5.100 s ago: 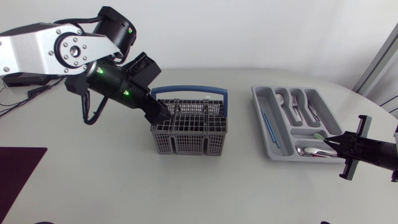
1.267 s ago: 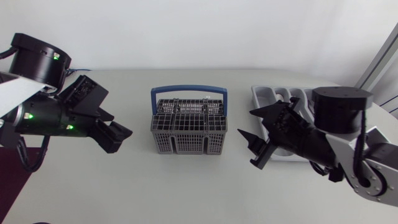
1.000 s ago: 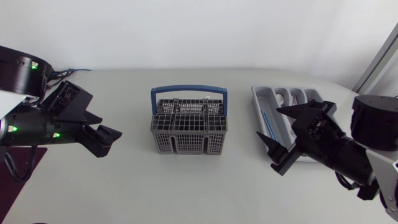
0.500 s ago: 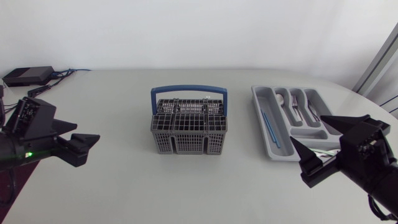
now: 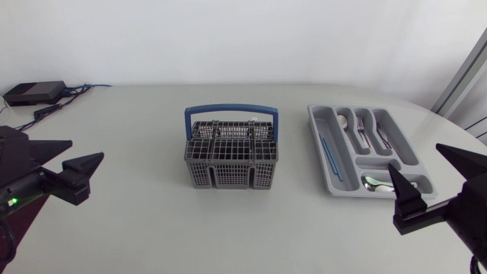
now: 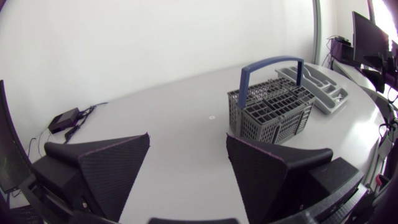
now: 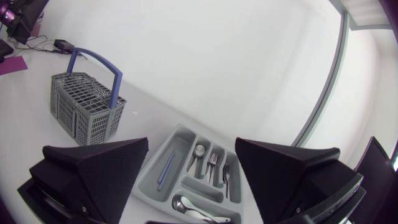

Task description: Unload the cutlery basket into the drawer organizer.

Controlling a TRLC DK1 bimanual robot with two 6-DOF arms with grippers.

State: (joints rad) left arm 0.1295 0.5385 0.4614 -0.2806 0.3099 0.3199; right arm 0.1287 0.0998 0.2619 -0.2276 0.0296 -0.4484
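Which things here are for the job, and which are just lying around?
For the job: cutlery basket, drawer organizer, forks and spoons inside it, left claw, right claw (both open).
Lying about: black box with cables, table's far corner.

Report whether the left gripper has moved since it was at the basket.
Yes. The matte black left gripper has pulled back from the grey plastic cutlery basket with the blue handle toward the head view's left edge, jaws open.
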